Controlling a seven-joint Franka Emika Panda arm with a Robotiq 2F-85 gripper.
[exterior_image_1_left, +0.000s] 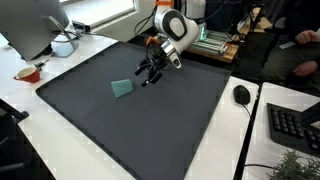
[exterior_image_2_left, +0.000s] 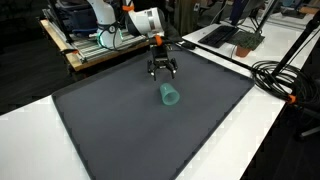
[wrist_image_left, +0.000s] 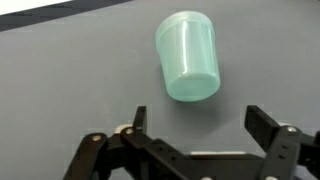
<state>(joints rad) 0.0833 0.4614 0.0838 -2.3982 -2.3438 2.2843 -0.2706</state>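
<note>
A pale green plastic cup (exterior_image_1_left: 123, 89) lies on its side on the dark grey mat (exterior_image_1_left: 100, 125). It shows in both exterior views, in the second of them near the mat's middle (exterior_image_2_left: 169, 95), and in the wrist view (wrist_image_left: 188, 58) just ahead of the fingers. My gripper (exterior_image_1_left: 150, 74) hangs a little above the mat beside the cup, fingers pointing forward and partly down (exterior_image_2_left: 162, 72). In the wrist view the gripper (wrist_image_left: 200, 125) is open and empty, with only bare mat between the two black fingers.
A white table (exterior_image_1_left: 60, 50) surrounds the mat (exterior_image_2_left: 120, 130). A red mug (exterior_image_1_left: 28, 73) and a monitor (exterior_image_1_left: 35, 25) stand at one side. A mouse (exterior_image_1_left: 241, 95) and keyboard (exterior_image_1_left: 296, 125) lie at another. Black cables (exterior_image_2_left: 280, 75) run along the table edge.
</note>
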